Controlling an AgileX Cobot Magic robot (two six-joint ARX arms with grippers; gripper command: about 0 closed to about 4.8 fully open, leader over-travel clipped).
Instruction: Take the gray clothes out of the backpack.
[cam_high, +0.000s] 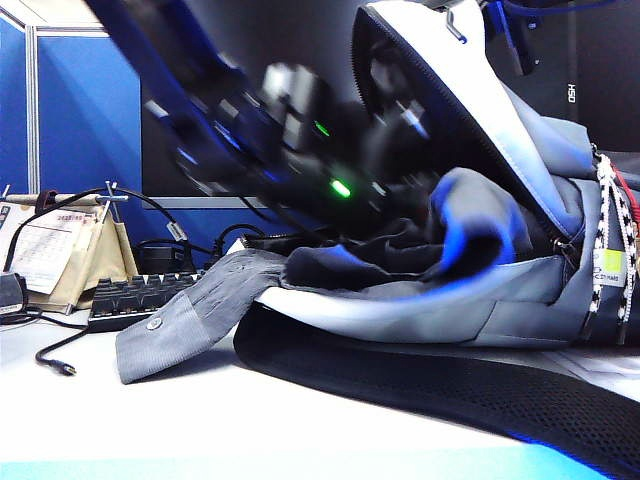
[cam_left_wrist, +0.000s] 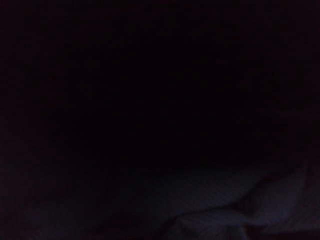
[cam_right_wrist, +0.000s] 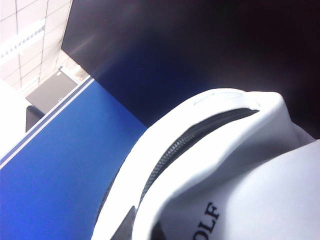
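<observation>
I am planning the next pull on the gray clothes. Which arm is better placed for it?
Probably left. The left arm reaches into the open backpack over the gray clothes; its camera sees only dark fabric. The right gripper, unseen, seems to hold the flap up.

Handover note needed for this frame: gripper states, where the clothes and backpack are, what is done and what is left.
Left gripper: motion-blurred at the backpack opening, reaching inside; its wrist view is nearly black, so the jaws cannot be read and no grip shows.
Right gripper: not visible; shut, apparently holding up the backpack flap that fills its wrist view.
Gray clothes: mostly still bunched in the backpack mouth; one sleeve with a snap-button cuff hangs out onto the table.
Done: bag open, sleeve out.
Left: grasp the bunched fabric and pull the whole garment clear.
</observation>
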